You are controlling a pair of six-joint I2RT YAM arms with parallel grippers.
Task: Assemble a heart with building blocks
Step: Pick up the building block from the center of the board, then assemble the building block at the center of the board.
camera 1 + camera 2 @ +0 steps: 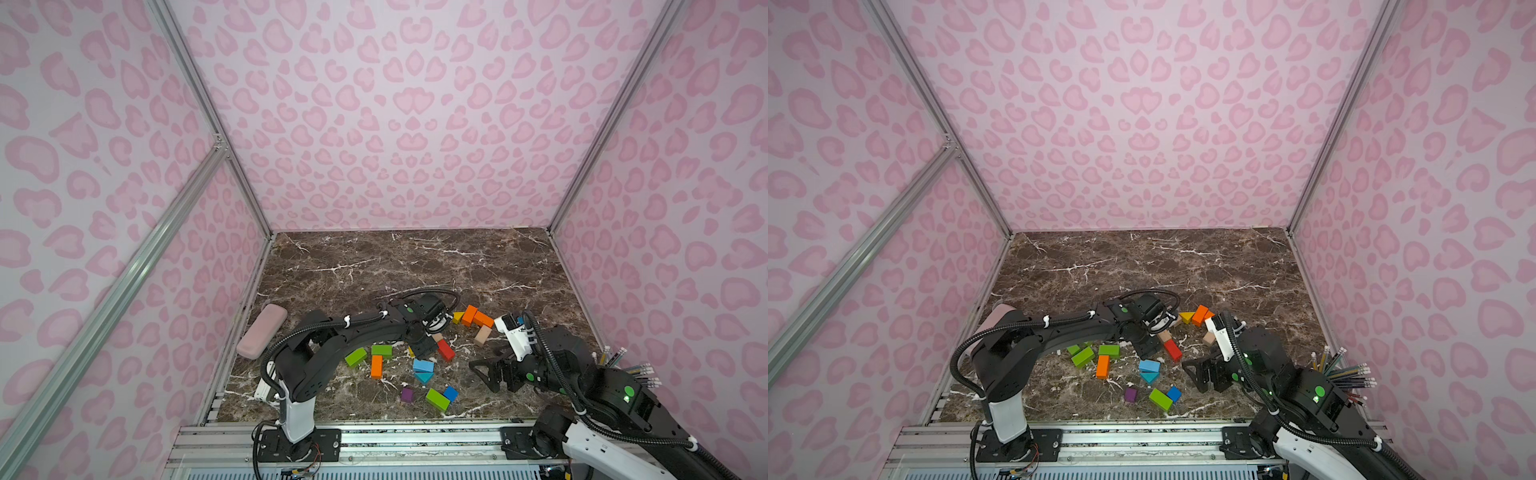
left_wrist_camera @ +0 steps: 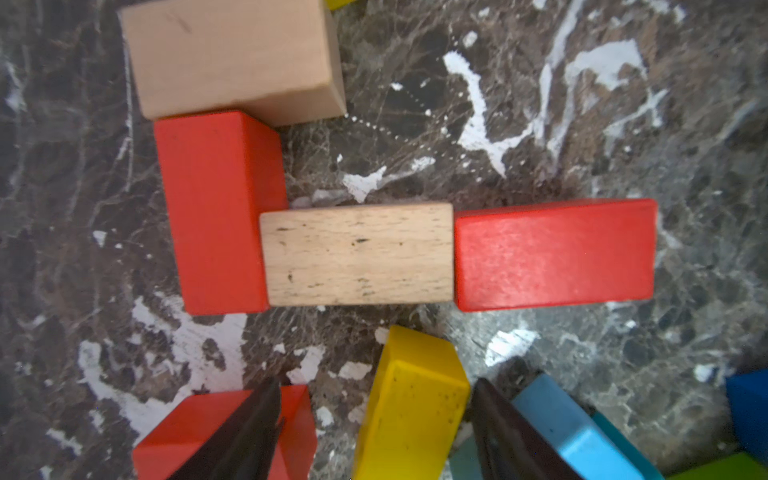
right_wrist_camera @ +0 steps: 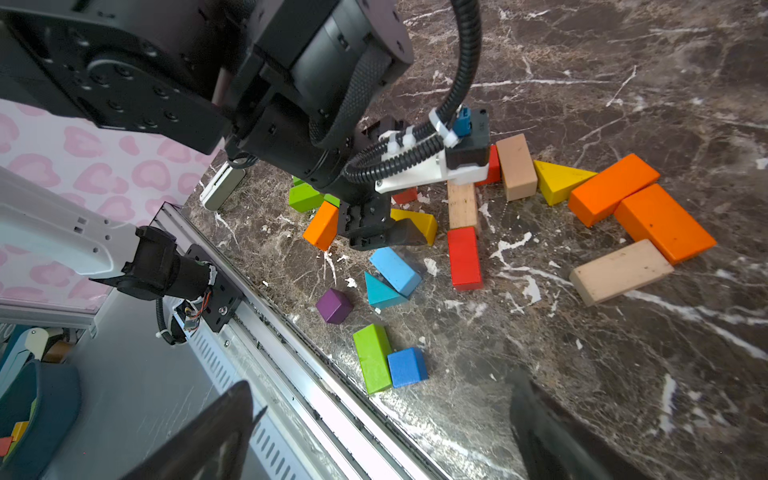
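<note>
Building blocks lie on the marble table (image 1: 415, 266). An outline runs from two orange bricks (image 3: 611, 187) and a tan brick (image 3: 619, 270), past a yellow wedge (image 3: 557, 183), to tan (image 2: 357, 253) and red bricks (image 2: 552, 253). My left gripper (image 2: 376, 386) points down, open, astride a yellow block (image 2: 411, 407). One finger (image 2: 507, 436) is at the block's side; the other stands apart from it. In a top view this gripper (image 1: 424, 351) is beside the red brick (image 1: 446, 350). My right gripper (image 3: 382, 386) hovers open and empty over the table's front edge, right of the loose blocks (image 1: 484, 376).
Loose blue (image 1: 423, 365), purple (image 1: 407, 394), green (image 1: 437, 399) and orange blocks (image 1: 376, 366) lie near the front. A pink case (image 1: 262, 336) rests at the left wall. Pencils (image 1: 640, 370) stick out at the right. A metal rail (image 1: 415, 436) runs along the front.
</note>
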